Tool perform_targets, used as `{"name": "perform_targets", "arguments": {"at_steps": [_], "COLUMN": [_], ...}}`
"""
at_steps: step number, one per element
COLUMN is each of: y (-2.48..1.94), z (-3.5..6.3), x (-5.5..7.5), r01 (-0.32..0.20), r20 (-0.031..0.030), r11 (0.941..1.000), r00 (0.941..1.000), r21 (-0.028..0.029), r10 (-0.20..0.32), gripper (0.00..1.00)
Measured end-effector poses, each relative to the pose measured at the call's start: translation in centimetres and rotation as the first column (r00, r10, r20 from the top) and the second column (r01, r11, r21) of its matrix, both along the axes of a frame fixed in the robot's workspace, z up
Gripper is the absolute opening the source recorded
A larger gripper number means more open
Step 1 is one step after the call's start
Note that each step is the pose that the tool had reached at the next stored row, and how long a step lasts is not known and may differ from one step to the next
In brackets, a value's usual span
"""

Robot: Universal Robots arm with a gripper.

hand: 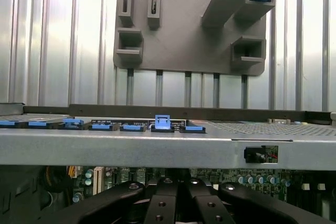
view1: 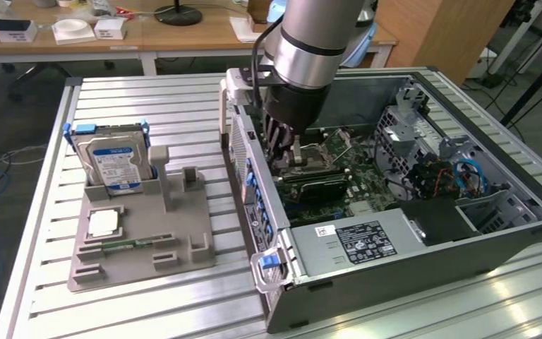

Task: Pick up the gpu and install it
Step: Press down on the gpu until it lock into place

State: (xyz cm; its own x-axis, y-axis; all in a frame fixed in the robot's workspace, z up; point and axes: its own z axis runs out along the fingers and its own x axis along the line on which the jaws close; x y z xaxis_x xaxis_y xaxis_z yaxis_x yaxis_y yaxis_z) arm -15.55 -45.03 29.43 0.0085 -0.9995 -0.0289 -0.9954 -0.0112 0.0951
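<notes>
— Gripper (view1: 285, 152) first: what state?
— Closed. In the wrist view the black fingers (hand: 157, 205) sit pressed together just over the motherboard (hand: 252, 179). The arm reaches straight down into the open case (view1: 422, 265), close to its wall on the exterior view's left
— And the gpu?
— I cannot pick it out. Some dark parts sit under the fingers against the motherboard (view1: 346, 176), and I cannot tell whether one of them is the card, but nothing is held
— Nearest the camera?
— The case's power supply (view1: 360, 240) with its white label, then the motherboard, then the gripper
— Beside the case?
— On the exterior view's left, a grey tray (view1: 139, 265) lies on the slatted table (view1: 139, 106). A green memory stick (view1: 125, 244) stands on edge in its holders near the front. Further back a hard drive (view1: 111, 162) stands upright in its holder
— Beyond that?
— A wooden desk (view1: 158, 35) with small boxes and a lamp base
</notes>
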Motion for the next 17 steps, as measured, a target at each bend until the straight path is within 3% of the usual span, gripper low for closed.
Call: {"name": "perform_targets", "arguments": {"at_steps": [17], "y": [0.0], "z": [0.58], "x": [-0.04], "r01": [0.0], "r20": [-0.0016], "r11": [1.0], "r00": [1.0], "r21": [-0.0008], "r10": [0.0], "gripper": [0.11]}}
